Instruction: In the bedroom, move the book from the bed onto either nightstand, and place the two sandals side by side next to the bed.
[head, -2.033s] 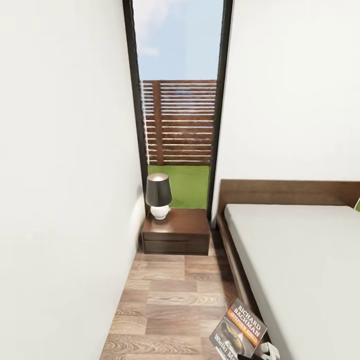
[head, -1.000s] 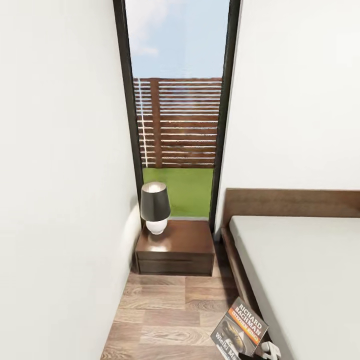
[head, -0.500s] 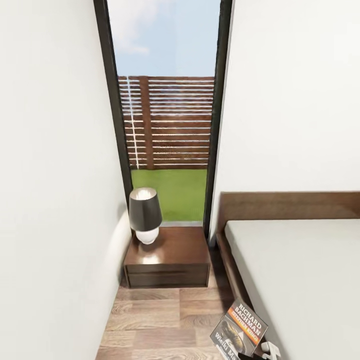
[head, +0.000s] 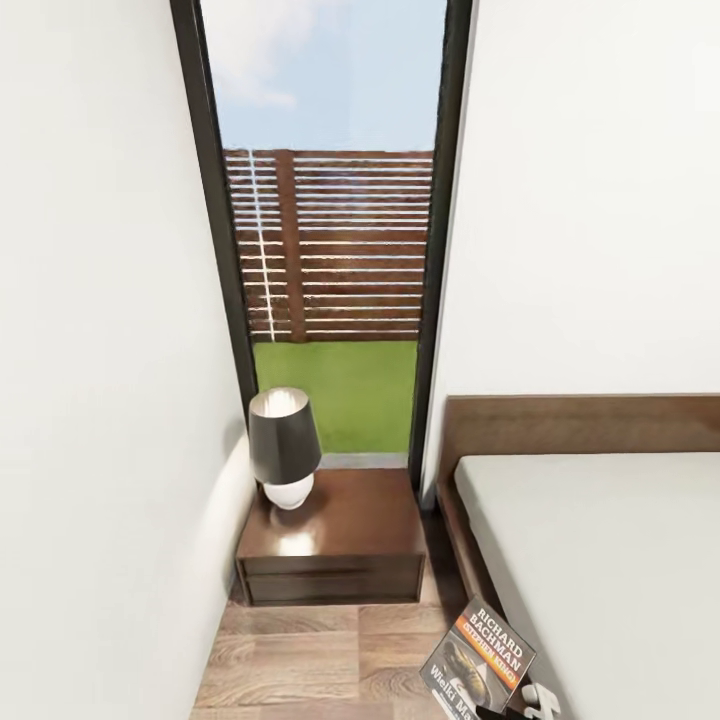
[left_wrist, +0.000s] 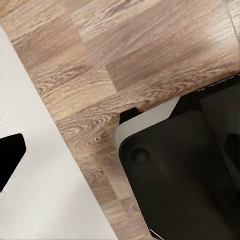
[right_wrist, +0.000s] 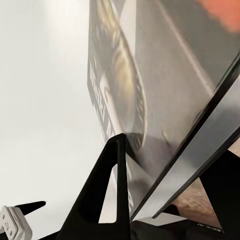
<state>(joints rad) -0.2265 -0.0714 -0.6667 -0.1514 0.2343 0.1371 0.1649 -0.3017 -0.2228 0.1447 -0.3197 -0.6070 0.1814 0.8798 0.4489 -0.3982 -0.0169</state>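
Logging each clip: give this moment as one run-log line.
phase: carrying book toward nightstand | right end effector: shut on book | nightstand top: lamp at wall side, bare beside it | bed: at right

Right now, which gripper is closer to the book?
Right. The right gripper has its jaws closed on the book, holding it up beside the bed. The left gripper points down at the wood floor, with no book near it.

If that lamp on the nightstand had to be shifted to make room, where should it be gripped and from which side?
Probably the white rounded base of the lamp, below the flaring shade, approached from the front or bed side: the wall hugs its other side and the window stands behind.
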